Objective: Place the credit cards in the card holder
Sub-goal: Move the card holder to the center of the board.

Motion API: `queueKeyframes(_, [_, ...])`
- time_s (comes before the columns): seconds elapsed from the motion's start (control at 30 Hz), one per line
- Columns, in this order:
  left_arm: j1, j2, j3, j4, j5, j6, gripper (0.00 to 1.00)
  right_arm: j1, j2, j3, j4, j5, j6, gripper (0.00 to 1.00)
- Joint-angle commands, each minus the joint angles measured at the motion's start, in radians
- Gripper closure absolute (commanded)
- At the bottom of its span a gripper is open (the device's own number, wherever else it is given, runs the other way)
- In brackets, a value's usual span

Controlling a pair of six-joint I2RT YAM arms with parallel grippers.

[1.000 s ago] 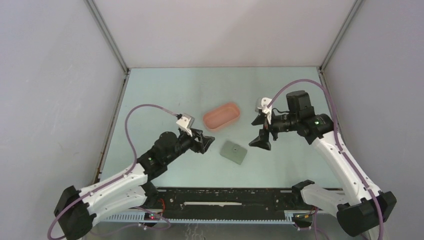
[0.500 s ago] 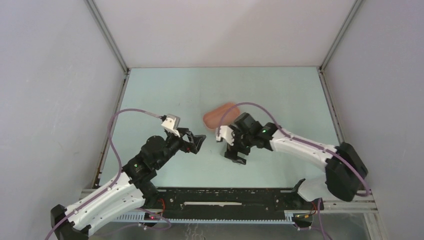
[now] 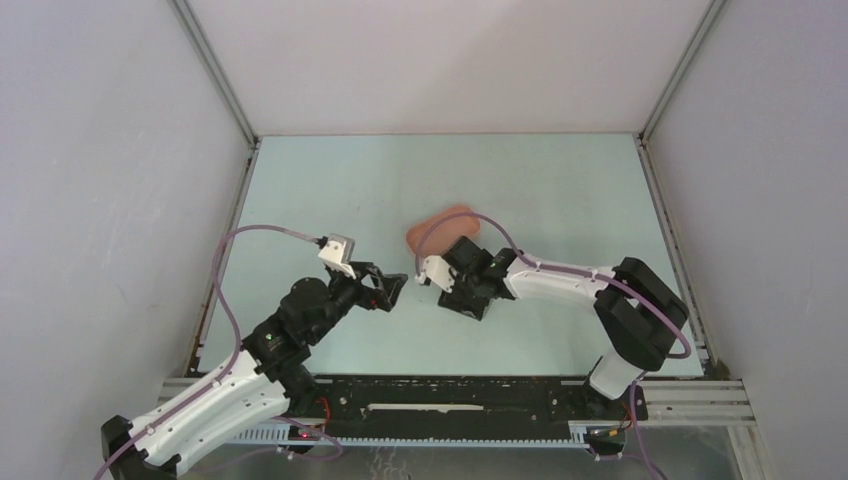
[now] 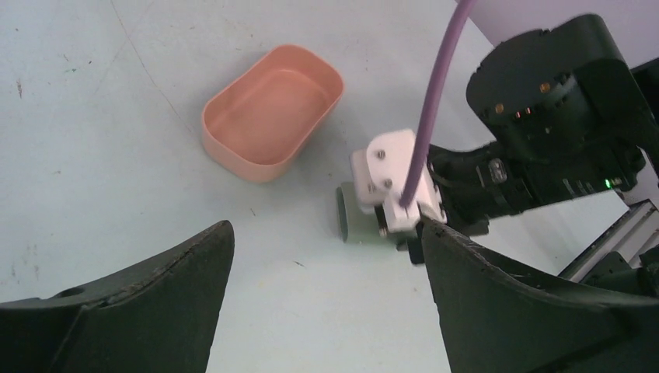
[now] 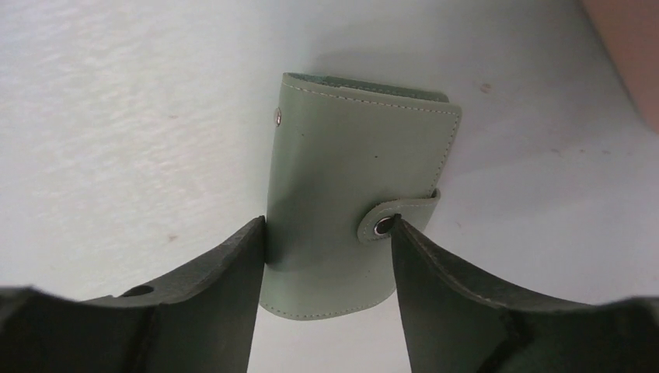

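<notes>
The card holder (image 5: pixel 350 171), a grey-green folding case with a snap tab, lies flat and closed on the table. My right gripper (image 5: pixel 330 221) is down over it, one finger against its left edge and the other against the tab side, closed on it. From above, the right gripper (image 3: pixel 465 298) covers nearly all of the case. A sliver of the card holder (image 4: pixel 344 221) shows in the left wrist view. My left gripper (image 3: pixel 393 290) hangs open just left of it, with nothing between its fingers (image 4: pixel 179 272). The credit cards are out of view.
A pink oblong tray (image 3: pixel 440 222) stands just behind the right gripper, and its inside (image 4: pixel 233 155) looks empty. The right arm stretches across the table's middle from the right. Grey walls close in the table on three sides.
My right arm swung left and down onto the card holder and its jaws narrowed around it. My left gripper opened wide and drew back a little toward the near left.
</notes>
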Motion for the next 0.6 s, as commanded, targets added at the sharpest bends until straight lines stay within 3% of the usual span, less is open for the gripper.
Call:
queueKeyframes(0.0, [0.004,-0.022,-0.03,0.009,-0.015,-0.013,0.05,-0.114,-0.012,0.037,0.002,0.061,0.025,0.38])
queueKeyframes(0.17, [0.004,-0.032,-0.033,0.015,-0.01,-0.019,0.05,-0.303,-0.076,0.038,0.018,0.118,0.01,0.36])
queueKeyframes(0.33, [0.013,-0.005,0.025,0.005,0.03,-0.035,0.05,-0.464,-0.206,0.056,-0.04,0.024,-0.007,0.03])
queueKeyframes(0.47, [0.034,0.019,0.161,-0.081,0.071,-0.038,0.05,-0.552,-0.41,0.101,-0.088,-0.141,0.018,0.0])
queueKeyframes(0.57, [0.077,0.034,0.289,-0.174,0.118,-0.034,0.05,-0.693,-0.545,0.191,-0.138,-0.394,0.137,0.0])
